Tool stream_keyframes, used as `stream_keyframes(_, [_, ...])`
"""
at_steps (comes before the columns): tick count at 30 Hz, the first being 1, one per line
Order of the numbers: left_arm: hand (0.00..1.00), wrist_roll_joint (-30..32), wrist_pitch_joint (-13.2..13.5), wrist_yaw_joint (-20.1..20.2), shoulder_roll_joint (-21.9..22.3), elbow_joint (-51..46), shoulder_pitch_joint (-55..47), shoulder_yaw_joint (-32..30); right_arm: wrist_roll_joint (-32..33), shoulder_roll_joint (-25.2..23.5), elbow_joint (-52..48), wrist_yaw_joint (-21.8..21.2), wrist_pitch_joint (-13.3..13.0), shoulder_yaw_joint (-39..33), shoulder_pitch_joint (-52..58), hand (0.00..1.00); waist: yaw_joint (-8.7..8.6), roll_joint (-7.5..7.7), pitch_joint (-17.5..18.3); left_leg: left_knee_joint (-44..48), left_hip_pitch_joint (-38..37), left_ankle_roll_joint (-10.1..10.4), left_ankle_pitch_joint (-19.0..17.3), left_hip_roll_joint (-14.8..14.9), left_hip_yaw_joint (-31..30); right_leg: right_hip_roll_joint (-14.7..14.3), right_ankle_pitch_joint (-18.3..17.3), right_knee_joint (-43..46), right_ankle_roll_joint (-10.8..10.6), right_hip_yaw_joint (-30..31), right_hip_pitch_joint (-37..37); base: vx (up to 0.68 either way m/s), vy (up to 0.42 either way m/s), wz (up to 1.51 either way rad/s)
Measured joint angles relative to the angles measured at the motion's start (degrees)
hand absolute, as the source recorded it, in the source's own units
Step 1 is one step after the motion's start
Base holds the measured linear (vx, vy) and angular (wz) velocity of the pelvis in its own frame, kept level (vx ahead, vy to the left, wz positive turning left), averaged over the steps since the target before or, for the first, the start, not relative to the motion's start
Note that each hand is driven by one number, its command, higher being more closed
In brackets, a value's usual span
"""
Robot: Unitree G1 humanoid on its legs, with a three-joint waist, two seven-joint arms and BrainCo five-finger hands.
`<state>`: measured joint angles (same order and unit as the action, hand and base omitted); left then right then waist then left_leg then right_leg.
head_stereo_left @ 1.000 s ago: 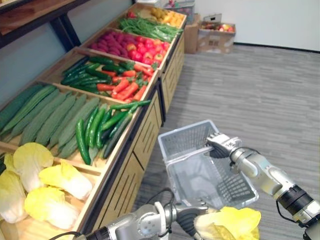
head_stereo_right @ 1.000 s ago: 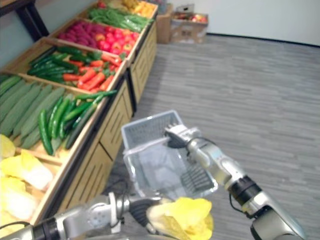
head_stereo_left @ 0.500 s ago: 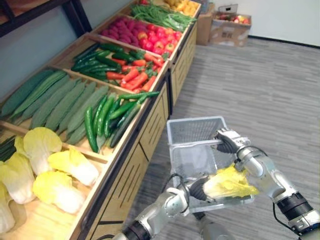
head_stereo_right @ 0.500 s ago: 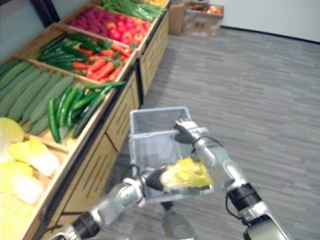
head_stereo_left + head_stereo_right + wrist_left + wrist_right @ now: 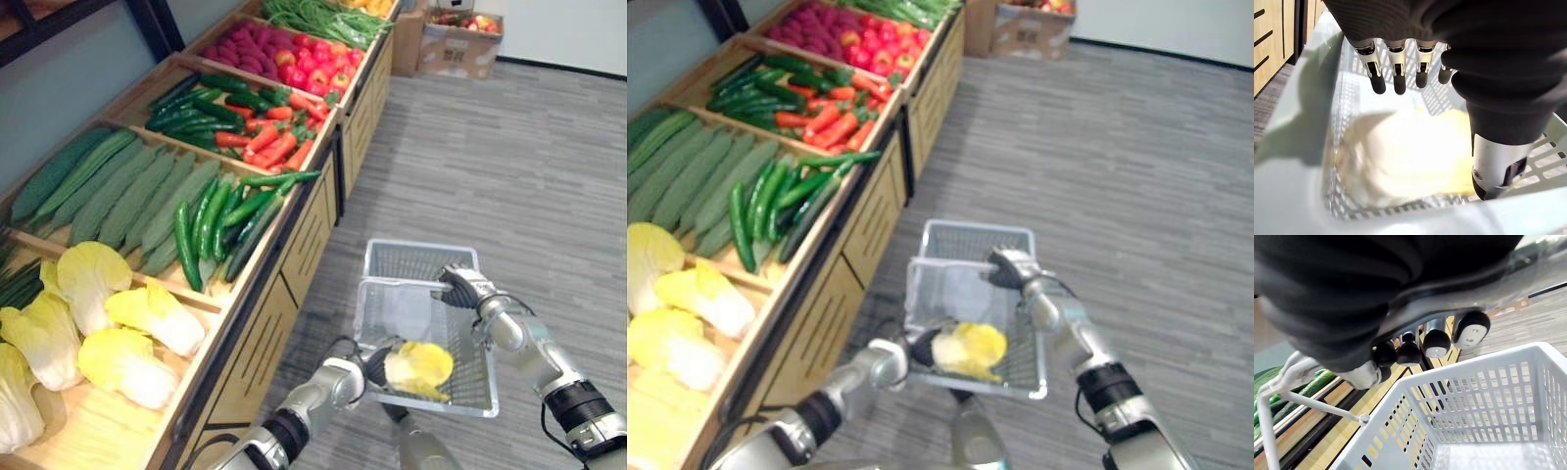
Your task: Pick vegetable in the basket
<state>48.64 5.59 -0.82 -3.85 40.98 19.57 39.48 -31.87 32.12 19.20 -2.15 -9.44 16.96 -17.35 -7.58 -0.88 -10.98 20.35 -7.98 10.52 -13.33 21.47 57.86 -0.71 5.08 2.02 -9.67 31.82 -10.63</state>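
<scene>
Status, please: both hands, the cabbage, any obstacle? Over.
Left hand open, fingers straight above the pale yellow leafy cabbage, lying in the grey plastic mesh basket. Right hand shut on basket's handle. Nothing in the way.

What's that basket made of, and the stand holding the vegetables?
The basket looks like pale grey moulded plastic, matte, its walls pierced with regular slots. The stand looks like light wood, smoothly finished: tan boards and slatted front panels, though veneer is possible.
</scene>
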Motion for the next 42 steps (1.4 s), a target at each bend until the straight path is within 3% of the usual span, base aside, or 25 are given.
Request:
stream_keyframes(12, [0.00, -0.07, -0.01, -0.74, 1.27, 1.88, 2.44, 3.60, 0.62, 0.02, 1.87, -0.17, 0.00, -1.06, 0.01, 1.00, -0.18, -0.03, -0.14, -0.02, 0.76, -0.27, -0.19, -0.56, -2.69, 1.12, -0.13, -0.30, -0.18, -1.56, 0.87, -0.01, 0.042, 0.09])
stream_keyframes(16, [0.00, -1.33, 1.22, 1.03, -1.40, -11.81, 2.42, 8.08, 0.60, -0.01, 2.11, -0.08, 0.05, -3.66, 1.78, 1.00, 0.33, -0.10, -0.10, 0.00, 2.15, -0.55, -0.11, -0.73, -5.07, 2.06, -0.25, -0.39, -0.35, -3.68, 1.24, 0.00, 0.026, 0.28])
stream_keyframes(18, [0.00, -2.88, 2.39, 1.96, -4.17, -21.31, 2.42, 10.34, 0.44, -0.02, 1.93, -0.04, 0.10, -5.97, 4.39, 1.00, 1.30, -0.27, 0.00, 0.10, 1.92, -0.45, -0.17, -0.08, -6.35, 2.07, -0.29, -0.56, -0.40, -5.23, 2.68, 0.02, 0.004, 0.37])
stream_keyframes(21, [0.00, -13.94, 6.08, 5.98, -12.87, -41.60, 2.87, 10.98, 0.36, -0.06, 1.41, 0.16, 0.17, -12.84, 10.87, 1.00, 3.58, -0.48, 0.17, -0.08, 2.30, -0.63, -0.42, 0.77, -8.49, 2.17, -0.39, 0.21, -0.44, -9.55, 4.15, 0.01, -0.011, 0.45])
stream_keyframes(25, [0.00, -23.38, 7.67, 7.95, -22.10, -53.24, 2.89, 10.63, 0.32, -0.88, 1.08, 0.29, 0.59, -18.81, 17.25, 1.00, 4.65, -1.04, 2.24, -0.11, 4.30, -0.66, 0.17, 1.24, -9.87, 3.73, -1.52, 1.12, -0.39, -14.88, 4.15, 0.02, -0.006, 0.66])
stream_keyframes(27, [0.00, -30.43, 7.71, 8.64, -29.90, -61.36, 2.80, 7.94, 0.27, -2.83, 2.09, 0.29, 1.77, -23.01, 22.28, 1.00, 5.46, -1.42, 3.79, -0.36, 6.28, -1.50, 1.34, 1.22, -13.16, 4.97, -1.57, 2.25, -0.46, -20.18, 4.70, 0.01, 0.016, 0.99])
stream_keyframes(28, [0.00, -31.76, 7.70, 8.65, -31.02, -62.85, 2.76, 7.11, 0.26, -3.54, 2.14, 0.29, 1.81, -23.96, 23.43, 1.00, 5.93, -1.43, 4.02, -0.41, 6.47, -1.48, 1.58, 1.09, -13.68, 5.15, -1.57, 2.41, -0.45, -21.07, 4.98, -0.02, 0.044, 0.81])
stream_keyframes(29, [0.00, -34.40, 7.76, 8.58, -33.72, -65.53, 2.23, 5.07, 0.26, -5.37, 2.40, 0.28, 1.82, -25.68, 25.77, 1.00, 6.62, -1.06, 4.98, -1.33, 6.87, -1.92, 1.97, 0.20, -15.41, 5.84, -1.57, 2.71, -0.45, -22.74, 5.36, -0.03, 0.049, 0.57])
stream_keyframes(33, [0.00, -39.86, 8.25, 7.74, -37.71, -72.04, -5.74, -4.19, 0.75, -11.66, 7.27, 0.38, 1.78, -31.01, 30.01, 1.00, 7.28, 0.20, 8.00, -7.71, 7.04, -3.79, 4.64, -4.68, -21.18, 9.08, -1.57, 3.57, -0.43, -28.98, 7.29, -0.01, 0.049, 0.81])
stream_keyframes(37, [0.00, -41.36, 9.10, 5.16, -35.49, -73.43, -17.67, -16.94, 1.88, -14.75, 15.61, 2.46, 1.83, -37.52, 29.97, 1.00, 7.77, 1.65, 10.20, -14.14, 7.73, -4.91, 8.07, -9.18, -26.01, 11.46, -1.60, 2.56, -0.30, -33.03, 8.33, 0.02, 0.041, 0.77])
stream_keyframes(39, [0.00, -41.08, 9.19, 2.48, -28.63, -70.56, -25.49, -27.53, 3.21, -16.57, 22.41, 5.13, 1.85, -41.14, 29.23, 1.00, 8.03, 2.32, 11.44, -18.39, 8.23, -5.22, 10.82, -11.79, -29.62, 12.71, -2.57, 0.55, 1.17, -35.01, 9.69, 0.04, 0.003, 0.77])
stream_keyframes(42, [0.00, -39.92, 7.73, -1.36, -17.26, -64.86, -30.00, -36.48, 3.86, -17.30, 29.13, 7.73, 2.48, -45.49, 28.14, 1.00, 8.81, 3.49, 12.04, -22.54, 8.78, -4.90, 14.23, -13.55, -32.86, 13.33, -3.87, -0.65, 1.72, -37.08, 9.94, 0.03, -0.039, 0.63])
